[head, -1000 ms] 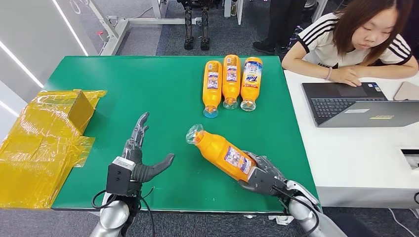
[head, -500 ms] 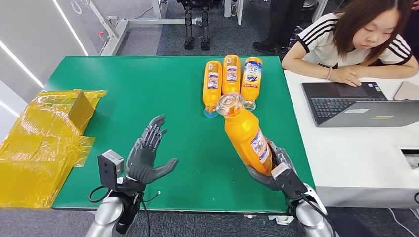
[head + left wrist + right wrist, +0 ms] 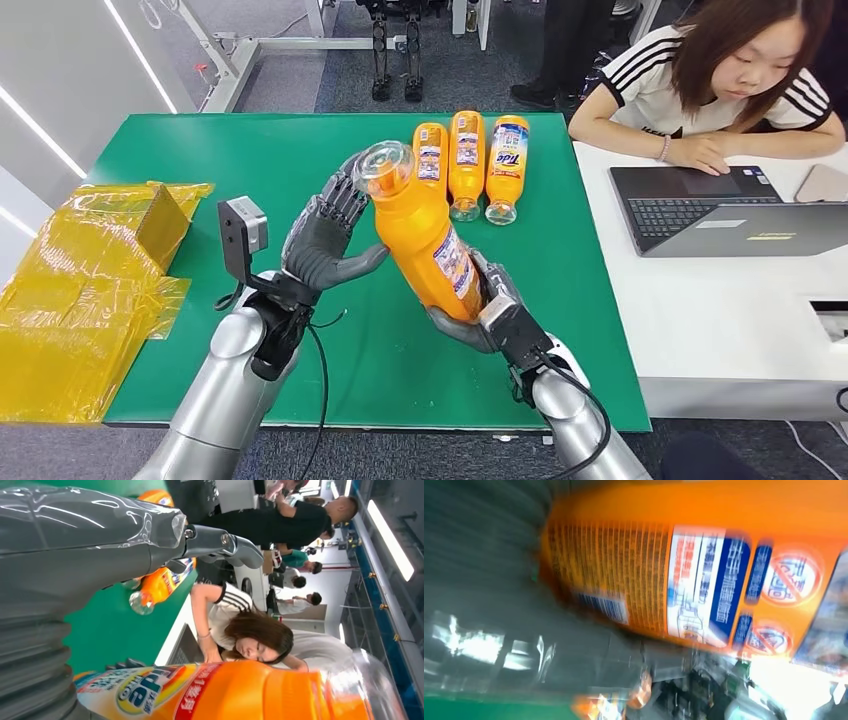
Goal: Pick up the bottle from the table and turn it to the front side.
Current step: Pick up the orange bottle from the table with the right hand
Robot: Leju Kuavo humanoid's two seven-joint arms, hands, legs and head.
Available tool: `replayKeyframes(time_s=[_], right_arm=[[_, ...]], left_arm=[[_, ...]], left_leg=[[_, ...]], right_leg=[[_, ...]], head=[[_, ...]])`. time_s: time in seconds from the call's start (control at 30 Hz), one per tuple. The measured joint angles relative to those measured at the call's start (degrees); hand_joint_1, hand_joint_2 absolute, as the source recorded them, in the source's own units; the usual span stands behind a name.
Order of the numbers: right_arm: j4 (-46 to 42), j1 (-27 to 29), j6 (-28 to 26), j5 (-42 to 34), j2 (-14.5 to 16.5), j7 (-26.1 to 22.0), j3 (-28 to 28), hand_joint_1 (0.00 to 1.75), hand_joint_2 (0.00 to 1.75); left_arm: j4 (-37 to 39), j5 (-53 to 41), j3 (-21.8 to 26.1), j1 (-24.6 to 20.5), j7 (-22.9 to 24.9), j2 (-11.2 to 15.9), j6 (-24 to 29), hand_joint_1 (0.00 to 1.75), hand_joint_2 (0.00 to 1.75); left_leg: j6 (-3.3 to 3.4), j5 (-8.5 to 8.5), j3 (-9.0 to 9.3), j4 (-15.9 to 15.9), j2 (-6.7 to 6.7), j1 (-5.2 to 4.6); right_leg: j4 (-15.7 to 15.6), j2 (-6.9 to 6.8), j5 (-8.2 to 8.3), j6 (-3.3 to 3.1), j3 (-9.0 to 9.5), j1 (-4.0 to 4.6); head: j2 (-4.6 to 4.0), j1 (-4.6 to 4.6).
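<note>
Centre frame, the right hand (image 3: 480, 315) is gripping the bottle (image 3: 425, 235) base, neck tilting up-left beside the left hand's (image 3: 325, 240) spread, empty fingers.

Right hand (image 3: 480, 305) raised above table level, fingers wrapped around the bottle (image 3: 425, 235) base, forearm angled up. Left hand (image 3: 325, 235) lifted beside it, fingers spread, palm facing the bottle.

Orange bottle (image 3: 425, 235) w/ clear cap, green table (image 3: 250, 160), yellow wrap (image 3: 80, 270).
</note>
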Motion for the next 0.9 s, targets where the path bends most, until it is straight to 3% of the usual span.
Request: replayKeyframes(time_s=[0.2, 0.57, 0.9], right_arm=[[4.4, -2.99, 0.35, 0.03, 1.74, 0.44, 0.93, 1.75, 1.75], [8.43, -5.38, 0.27, 0.5, 1.96, 1.08, 0.92, 1.75, 1.75], [15.03, -13.51, 0.04, 2.17, 3.05, 1.68, 0.7, 1.75, 1.75]], left_arm=[[0.8, -2.04, -0.56, -2.77, 0.95, -0.07, 0.92, 0.0, 1.75], [0.83, -2.43, -1.81, -4.0, 1.76, 0.13, -0.26, 0.0, 1.75], [0.83, 0.26, -3.12, -4.84, 3.21, 0.1, -2.48, 0.0, 1.75]], left_leg=[[0.0, 0.0, 0.0, 0.0, 0.0, -0.01], [0.01, -0.01, -0.01, 0.01, 0.0, -0.01], [0.01, 0.0, -0.01, 0.03, 0.0, -0.01]], right_leg=[[-0.01, 0.01, 0.0, 0.0, -0.01, 0.0], [-0.01, 0.01, 0.0, 0.0, -0.01, -0.01], [0.0, 0.01, 0.01, 0.0, 0.0, 0.0]], head=[[0.0, 0.0], [0.0, 0.0], [0.0, 0.01]])
